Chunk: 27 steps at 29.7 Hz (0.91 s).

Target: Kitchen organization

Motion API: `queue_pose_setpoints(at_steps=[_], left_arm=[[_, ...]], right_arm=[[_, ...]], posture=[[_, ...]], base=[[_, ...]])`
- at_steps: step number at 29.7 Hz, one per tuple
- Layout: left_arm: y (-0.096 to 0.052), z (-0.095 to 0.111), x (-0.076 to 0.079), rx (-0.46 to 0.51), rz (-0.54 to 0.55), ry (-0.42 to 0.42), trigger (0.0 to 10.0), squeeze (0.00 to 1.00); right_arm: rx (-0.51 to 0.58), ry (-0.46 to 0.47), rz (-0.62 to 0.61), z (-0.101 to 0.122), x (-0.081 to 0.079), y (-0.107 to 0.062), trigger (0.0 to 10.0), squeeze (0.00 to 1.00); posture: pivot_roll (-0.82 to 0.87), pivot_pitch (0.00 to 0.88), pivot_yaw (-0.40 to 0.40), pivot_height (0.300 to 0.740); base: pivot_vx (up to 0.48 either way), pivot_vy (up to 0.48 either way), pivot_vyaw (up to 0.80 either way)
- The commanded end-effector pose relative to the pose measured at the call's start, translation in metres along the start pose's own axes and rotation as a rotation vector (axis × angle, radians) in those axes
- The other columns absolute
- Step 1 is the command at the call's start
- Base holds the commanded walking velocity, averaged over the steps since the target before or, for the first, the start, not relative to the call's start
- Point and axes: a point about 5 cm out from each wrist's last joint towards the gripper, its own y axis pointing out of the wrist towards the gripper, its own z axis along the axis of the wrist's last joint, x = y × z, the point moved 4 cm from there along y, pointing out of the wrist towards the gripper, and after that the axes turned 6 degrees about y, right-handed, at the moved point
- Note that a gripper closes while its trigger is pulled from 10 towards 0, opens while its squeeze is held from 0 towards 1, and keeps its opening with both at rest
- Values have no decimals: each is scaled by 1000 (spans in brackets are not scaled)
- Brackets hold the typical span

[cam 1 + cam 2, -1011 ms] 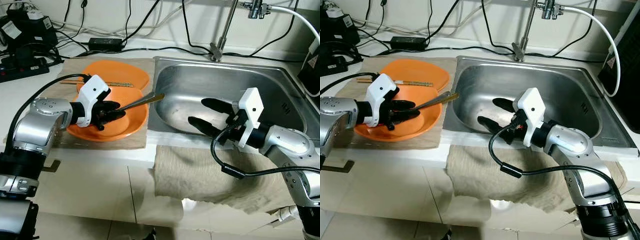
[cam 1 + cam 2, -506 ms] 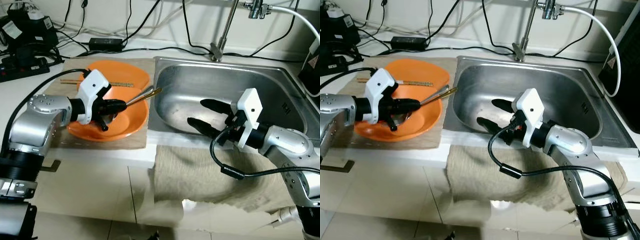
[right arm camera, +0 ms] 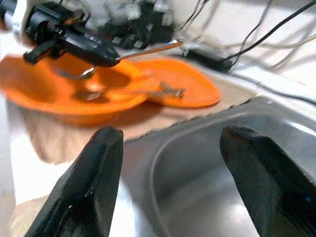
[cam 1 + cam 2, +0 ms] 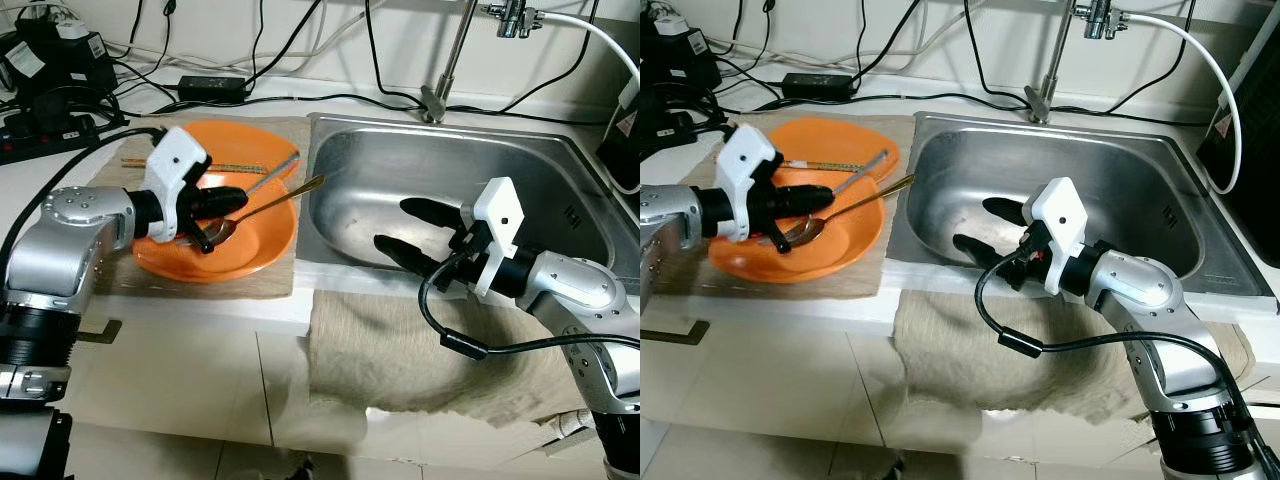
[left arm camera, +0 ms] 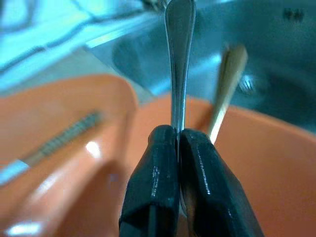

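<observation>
Left pincer pinches a spoon, its bowl half-hidden; right pincer gapes over the sink.

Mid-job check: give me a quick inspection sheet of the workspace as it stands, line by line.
Surface: white counter with a beige mat under the dishes; steel sink to the right.
Job's things: orange bowl in front of an orange plate; silver spoon lifted over the bowl; gold-handled spoon resting in the bowl, handle toward the sink; chopsticks on the plate.
Clutter: beige cloth draped over the counter's front edge.
Grippers: left gripper shut on the silver spoon; right gripper open over the sink basin.
Cables: black leads and a power strip along the back.
Surroundings: faucet with a white hose.
</observation>
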Motion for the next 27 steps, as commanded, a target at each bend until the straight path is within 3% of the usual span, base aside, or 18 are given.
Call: queue_pose_setpoints(at_steps=[1,4,5,6,7,8,13,17,21,22,23,24,25,27], left_arm=[[-3,27,-5,86,43,41,0,0],[-2,40,0,132,57,61,0,0],[-1,48,3,155,64,106,0,0],[-1,48,3,155,64,106,0,0],[1,59,13,186,60,217,0,0],[3,62,18,192,54,255,0,0],[10,75,35,236,44,337,0,0],[17,89,64,341,-38,307,0,0],[18,91,72,363,-69,294,0,0],[18,91,74,368,-76,295,0,0],[18,91,74,368,-76,295,0,0],[18,93,80,382,-101,301,0,0],[18,94,86,400,-132,301,0,0],[16,98,98,427,-188,290,0,0]], right_arm=[[98,38,-103,17,14,3,10000,0],[195,189,-162,28,20,9,10000,0],[222,268,-159,31,20,12,10000,1000],[222,268,-159,31,20,12,10000,1000],[278,398,-111,36,12,19,10000,1000],[303,451,-83,39,8,22,10000,1000],[385,607,25,52,-8,30,10000,1000],[464,753,116,68,-17,31,10000,1000],[476,755,111,72,-16,31,10000,1000],[479,757,108,73,-15,30,10000,933],[479,757,108,73,-15,30,10000,933],[480,754,96,73,-13,31,10000,145],[481,756,84,73,-11,31,10000,0],[482,764,61,74,-7,31,10000,0]], posture=[[-23,0,-22,740],[-23,0,-22,740],[-23,0,-23,740],[-23,0,-23,740],[-21,0,-25,740],[-21,0,-26,740],[-17,0,-32,740],[-19,0,-31,740],[-20,0,-30,740],[-20,0,-30,740],[-20,0,-30,740],[-20,0,-31,740],[-20,0,-31,740],[-19,0,-32,740]], base=[[0,0,0],[0,0,0],[0,0,0],[0,0,0],[0,0,0],[0,0,0],[0,0,0],[0,0,0],[0,0,0],[0,0,0],[0,0,0],[0,0,0],[0,0,0],[0,0,0]])
